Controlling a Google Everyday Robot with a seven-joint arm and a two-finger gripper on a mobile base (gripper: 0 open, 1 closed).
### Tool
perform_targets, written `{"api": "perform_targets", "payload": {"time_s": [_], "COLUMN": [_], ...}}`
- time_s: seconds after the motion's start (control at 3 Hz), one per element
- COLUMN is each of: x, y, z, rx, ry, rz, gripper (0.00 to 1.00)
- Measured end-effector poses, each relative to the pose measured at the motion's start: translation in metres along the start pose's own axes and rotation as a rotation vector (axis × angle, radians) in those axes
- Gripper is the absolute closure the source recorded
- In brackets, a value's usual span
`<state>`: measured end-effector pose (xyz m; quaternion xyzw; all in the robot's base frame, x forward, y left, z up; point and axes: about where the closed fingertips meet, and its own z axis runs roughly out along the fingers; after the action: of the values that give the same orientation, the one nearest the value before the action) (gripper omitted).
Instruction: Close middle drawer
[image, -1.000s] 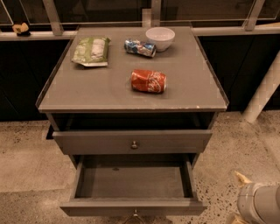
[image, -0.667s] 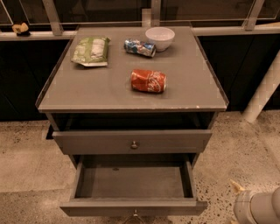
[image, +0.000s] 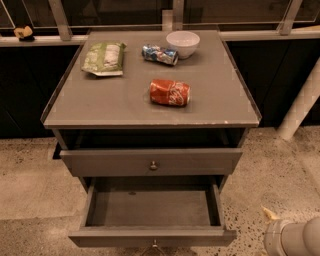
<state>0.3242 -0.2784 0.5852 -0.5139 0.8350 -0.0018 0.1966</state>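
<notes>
The grey cabinet (image: 100, 107) has its middle drawer (image: 150, 207) pulled far out, with a shallow empty grey box and a small round knob (image: 154, 243) on its flat front at the frame's lower edge. The top drawer (image: 110, 162), with its own knob (image: 153, 165), stands slightly out above it. The lowest drawer is hidden. My gripper (image: 292, 239) shows only as a pale rounded body in the bottom right corner, to the right of the middle drawer's front and apart from it.
On the cabinet top lie a red soda can (image: 170, 92), a blue can (image: 159, 54), a white bowl (image: 183, 42) and a green snack bag (image: 104, 57). A white post (image: 300, 107) stands at the right. The speckled floor (image: 30, 190) surrounds the cabinet.
My gripper has sunk slightly lower toward the bottom right corner. Both drawers and the items on top have not moved.
</notes>
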Motion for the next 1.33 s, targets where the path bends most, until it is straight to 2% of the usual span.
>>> {"api": "perform_targets", "payload": {"time_s": [0.33, 0.67, 1.33], "x": [0.006, 0.013, 0.028], "y": [0.014, 0.031, 0.060], "z": [0.025, 0.055, 0.101], "rx": [-0.005, -0.043, -0.154], "ry": [0.025, 0.010, -0.035], "rz": [-0.032, -0.042, -0.030], "gripper": [0.00, 0.00, 0.00]}}
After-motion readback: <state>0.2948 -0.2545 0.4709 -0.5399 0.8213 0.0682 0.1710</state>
